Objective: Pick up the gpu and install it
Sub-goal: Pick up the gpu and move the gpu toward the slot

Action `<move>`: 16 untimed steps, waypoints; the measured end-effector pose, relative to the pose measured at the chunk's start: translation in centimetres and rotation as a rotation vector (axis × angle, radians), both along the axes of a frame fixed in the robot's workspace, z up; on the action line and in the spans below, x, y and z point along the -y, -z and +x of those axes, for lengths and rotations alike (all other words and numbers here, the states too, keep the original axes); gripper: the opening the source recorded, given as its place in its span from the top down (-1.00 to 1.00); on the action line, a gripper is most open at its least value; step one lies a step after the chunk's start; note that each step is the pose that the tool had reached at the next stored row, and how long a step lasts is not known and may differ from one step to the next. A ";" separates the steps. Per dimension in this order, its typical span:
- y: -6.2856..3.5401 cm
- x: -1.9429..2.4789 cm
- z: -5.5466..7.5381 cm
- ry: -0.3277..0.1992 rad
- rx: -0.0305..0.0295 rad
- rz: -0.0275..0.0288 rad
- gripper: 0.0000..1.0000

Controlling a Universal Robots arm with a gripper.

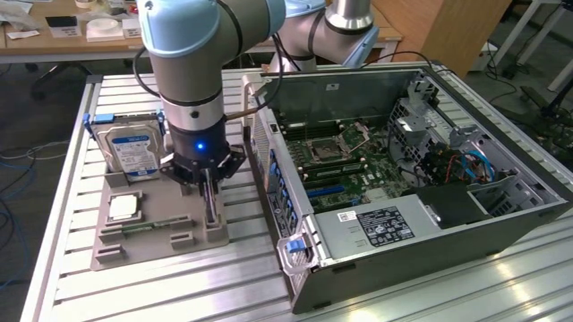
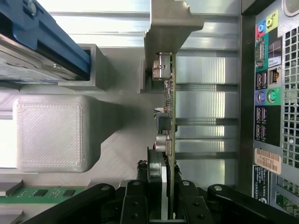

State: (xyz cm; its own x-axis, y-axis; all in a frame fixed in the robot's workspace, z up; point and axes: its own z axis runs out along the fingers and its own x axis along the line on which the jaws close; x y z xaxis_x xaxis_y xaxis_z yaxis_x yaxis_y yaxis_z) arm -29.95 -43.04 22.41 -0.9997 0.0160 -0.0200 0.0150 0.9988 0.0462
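Observation:
The gpu (image 2: 169, 107) is seen edge-on in the wrist view as a thin green card with small parts along one face and a silver end bracket (image 2: 170, 23) at its far end. It stands on edge in a slot of the grey holder (image 1: 134, 255). My gripper (image 2: 164, 196) points straight down over it, with a black finger pressed against each face of the card. In the exterior view the gripper (image 1: 208, 198) is at the holder's right side, and the gpu (image 1: 211, 213) runs down below it.
The open computer case (image 1: 403, 168) lies at the exterior view's right; its rear port panel (image 2: 271, 93) runs close beside the card. On the holder stand a hard drive (image 1: 133, 151), a processor (image 1: 123, 206) and a memory stick (image 1: 147, 225). The table is slatted aluminium.

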 end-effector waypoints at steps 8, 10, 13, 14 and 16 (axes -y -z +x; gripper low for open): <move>-0.69 0.00 0.0 0.000 0.0000 -0.0001 0.44; -0.81 0.00 0.0 0.000 0.0000 -0.0001 0.44; -1.00 0.00 0.0 0.000 0.0000 0.0000 0.44; -1.06 0.00 0.0 0.000 0.0000 0.0000 0.44; -1.15 0.00 0.0 0.000 0.0000 0.0000 0.44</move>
State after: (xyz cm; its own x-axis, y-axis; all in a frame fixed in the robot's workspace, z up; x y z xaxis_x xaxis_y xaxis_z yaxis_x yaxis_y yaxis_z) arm -29.95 -43.04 23.56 -0.9997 0.0160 -0.0201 0.0151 0.9988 0.0462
